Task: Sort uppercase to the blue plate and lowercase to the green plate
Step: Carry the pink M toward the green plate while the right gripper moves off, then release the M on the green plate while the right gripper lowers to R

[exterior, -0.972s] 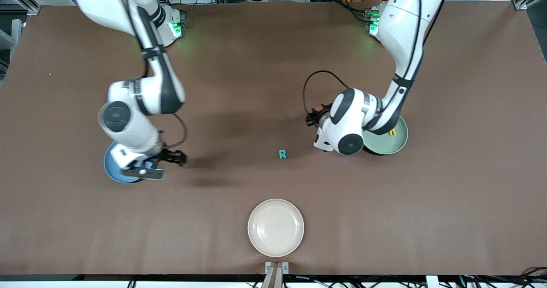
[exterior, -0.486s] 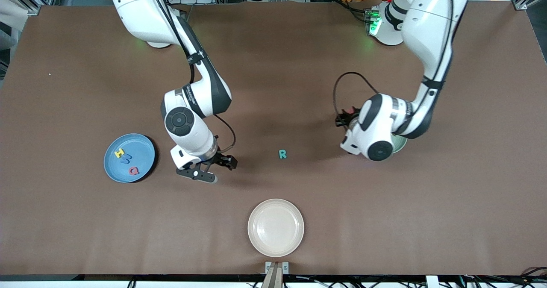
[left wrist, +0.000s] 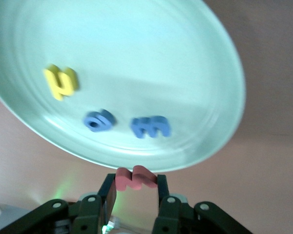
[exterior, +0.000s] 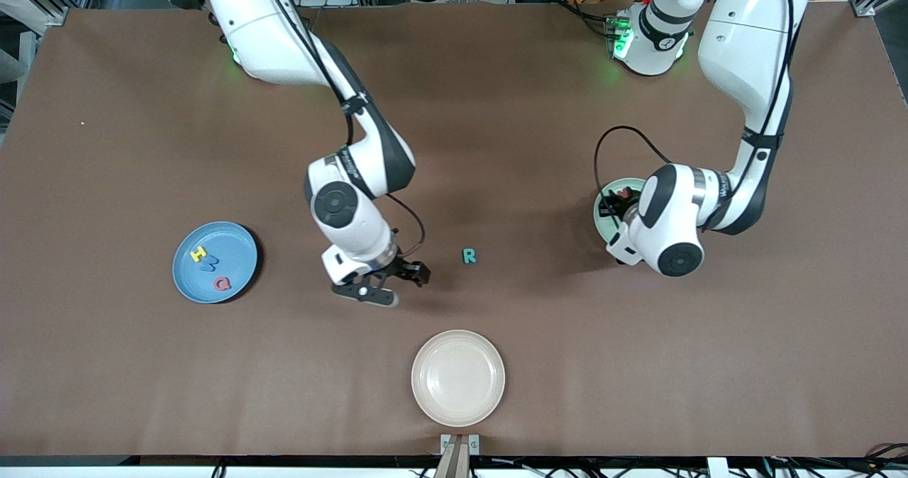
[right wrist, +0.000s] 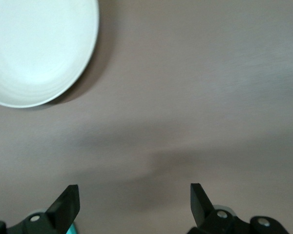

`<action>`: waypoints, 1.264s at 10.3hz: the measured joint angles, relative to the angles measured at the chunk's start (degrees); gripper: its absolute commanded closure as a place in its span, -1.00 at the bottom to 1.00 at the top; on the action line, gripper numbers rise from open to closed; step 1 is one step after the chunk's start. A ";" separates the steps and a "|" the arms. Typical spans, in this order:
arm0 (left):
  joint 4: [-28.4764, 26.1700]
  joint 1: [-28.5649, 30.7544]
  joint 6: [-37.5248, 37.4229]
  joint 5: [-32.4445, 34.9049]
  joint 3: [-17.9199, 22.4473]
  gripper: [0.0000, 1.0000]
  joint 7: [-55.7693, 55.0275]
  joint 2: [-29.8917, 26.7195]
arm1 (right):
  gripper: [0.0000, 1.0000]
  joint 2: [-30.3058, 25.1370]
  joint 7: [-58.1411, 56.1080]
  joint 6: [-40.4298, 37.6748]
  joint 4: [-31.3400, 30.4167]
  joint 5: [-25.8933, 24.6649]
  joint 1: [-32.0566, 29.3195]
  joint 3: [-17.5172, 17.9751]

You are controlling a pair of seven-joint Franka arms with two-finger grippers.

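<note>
Left gripper (left wrist: 135, 187) hangs over the green plate's (exterior: 601, 212) rim, jaws clenched on the red w (left wrist: 135, 178). From the front the arm hides most of that plate; only the edge toward the right arm's end shows. Left wrist view shows three letters in it: yellow h-like letter (left wrist: 60, 82), blue rounded letter (left wrist: 98, 120), blue m (left wrist: 150, 126), all blurred.

Right gripper (exterior: 389, 284) is over bare tabletop (exterior: 454, 109) between blue plate (exterior: 245, 244) and teal R (exterior: 469, 255), jaws spread, empty.

Yellow H (exterior: 198, 254), blue M (exterior: 210, 264), red Q (exterior: 223, 284) lie on the blue plate. Cream plate (exterior: 458, 377) is nearest the front camera.
</note>
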 measured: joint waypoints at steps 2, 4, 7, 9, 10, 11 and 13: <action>0.03 0.55 2.65 0.64 1.32 0.44 3.00 -0.12 | -1.00 4.70 0.46 0.11 5.20 0.00 2.31 0.07; -0.22 1.38 7.89 0.69 1.79 0.44 5.25 -0.08 | -1.00 7.67 0.58 0.19 7.90 0.00 3.71 0.06; -0.93 2.03 11.66 0.69 1.83 0.31 6.01 0.13 | -1.00 9.08 0.61 0.20 8.94 0.00 4.80 0.25; -1.93 1.87 13.65 0.69 1.71 0.00 6.01 0.73 | -1.00 9.33 1.90 0.00 9.05 0.02 4.86 0.81; -2.35 1.74 14.05 0.69 1.65 -0.25 6.01 0.96 | -1.00 9.34 2.74 -0.12 9.06 0.02 4.86 0.91; -2.55 1.67 14.23 0.69 1.63 -0.33 6.01 1.04 | -1.00 9.34 3.18 -0.30 9.06 0.03 4.86 1.12; -2.55 1.64 14.34 0.69 1.62 -0.40 6.01 0.99 | -1.00 9.40 3.35 -0.34 9.06 0.03 4.88 1.87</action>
